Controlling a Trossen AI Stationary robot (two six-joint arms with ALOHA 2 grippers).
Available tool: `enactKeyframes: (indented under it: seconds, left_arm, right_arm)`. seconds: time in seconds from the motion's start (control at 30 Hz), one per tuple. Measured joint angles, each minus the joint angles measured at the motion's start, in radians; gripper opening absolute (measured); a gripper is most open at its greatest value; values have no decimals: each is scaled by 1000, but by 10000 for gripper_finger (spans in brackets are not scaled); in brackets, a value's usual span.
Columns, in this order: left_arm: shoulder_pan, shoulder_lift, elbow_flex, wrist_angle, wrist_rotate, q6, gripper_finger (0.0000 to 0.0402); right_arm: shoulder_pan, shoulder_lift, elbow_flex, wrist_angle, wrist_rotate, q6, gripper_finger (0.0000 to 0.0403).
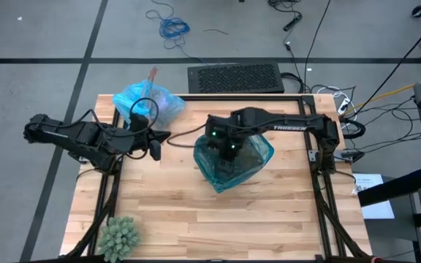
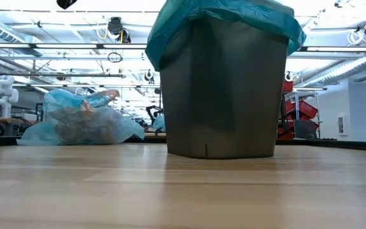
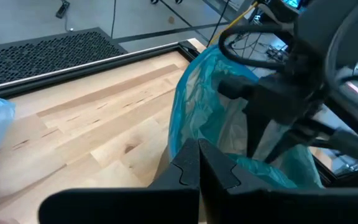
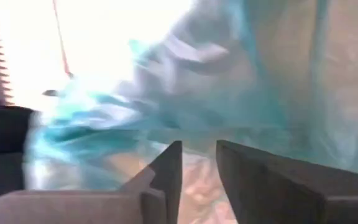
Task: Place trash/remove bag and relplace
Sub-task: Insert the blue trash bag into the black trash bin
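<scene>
At the table's back corner the full light blue bag [image 1: 148, 102] lay soft, light and crinkly, best pinched at its gathered top, near the left gripper [image 1: 154, 145], whose fingers were pressed together, empty.

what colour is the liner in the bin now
Teal-green liner, draped over the grey bin's rim; clearest in the low view.
</scene>
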Motion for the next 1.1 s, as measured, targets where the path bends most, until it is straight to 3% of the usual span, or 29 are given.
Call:
enactKeyframes:
  seconds: [0.13,0.2,0.37,0.47,0.6,0.83,1.1]
  left_arm:
    - [0,0,0,0,0,1,0]
    - [0,0,0,0,0,2,0]
    - [0,4,0,6,0,3,0]
    - [0,24,0,44,-1,7,0]
    - [0,87,0,219,23,96,0]
    - [1,209,1,363,25,135,0]
    - [-3,238,1,378,22,84,0]
  right_arm:
    - [-19,0,73,-25,-99,-5,111]
    - [-20,0,117,-26,-99,-27,111]
    - [-31,-2,276,-99,-92,-99,59]
    - [-39,-13,376,-146,27,-163,11]
    - [-106,-30,404,-204,216,-236,5]
    - [-273,-56,212,-201,188,-320,0]
    - [-403,-318,-251,182,77,-261,0]
